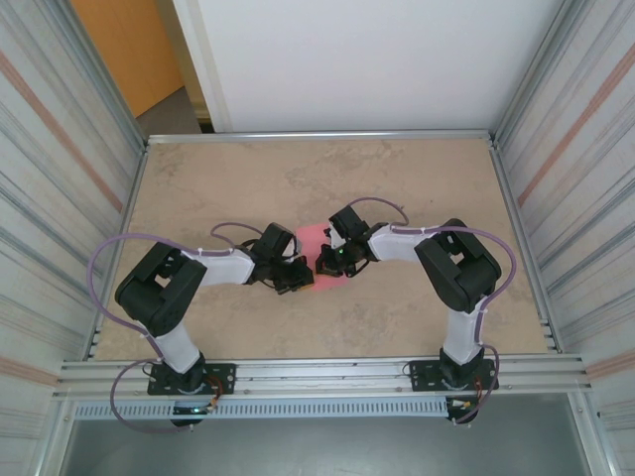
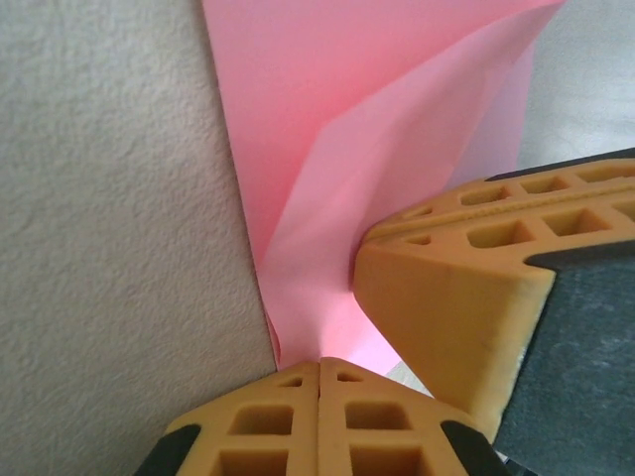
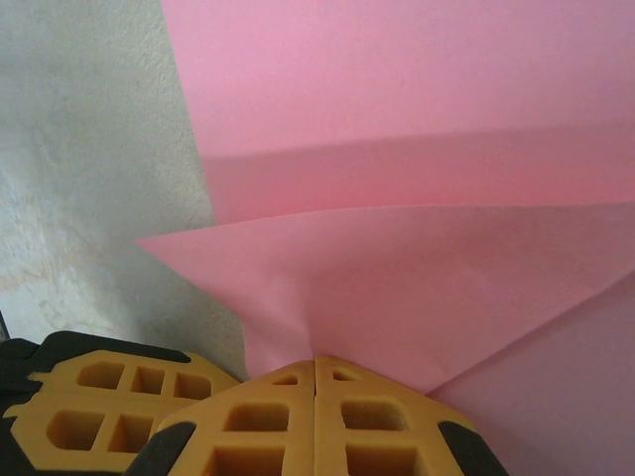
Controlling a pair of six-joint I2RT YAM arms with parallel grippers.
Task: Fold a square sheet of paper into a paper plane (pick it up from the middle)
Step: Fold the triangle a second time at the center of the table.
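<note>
the beige table (image 1: 298, 169) carries the left arm (image 1: 164, 288) and right arm (image 1: 456, 263), both bent inward to its middle. there, between their wrists, sits the pink square sheet of paper (image 1: 316, 238), mostly hidden from above. the left wrist view shows the paper raised off the table with one slanting crease. the right wrist view shows overlapping folds. the left gripper (image 2: 319, 372) is clenched on the sheet's edge. the right gripper (image 3: 316, 369), just beside it, pinches the sheet too.

Beige stone-patterned table (image 1: 397, 178), corrugated metal side walls (image 1: 60, 149), white back panel (image 1: 377, 59)
</note>
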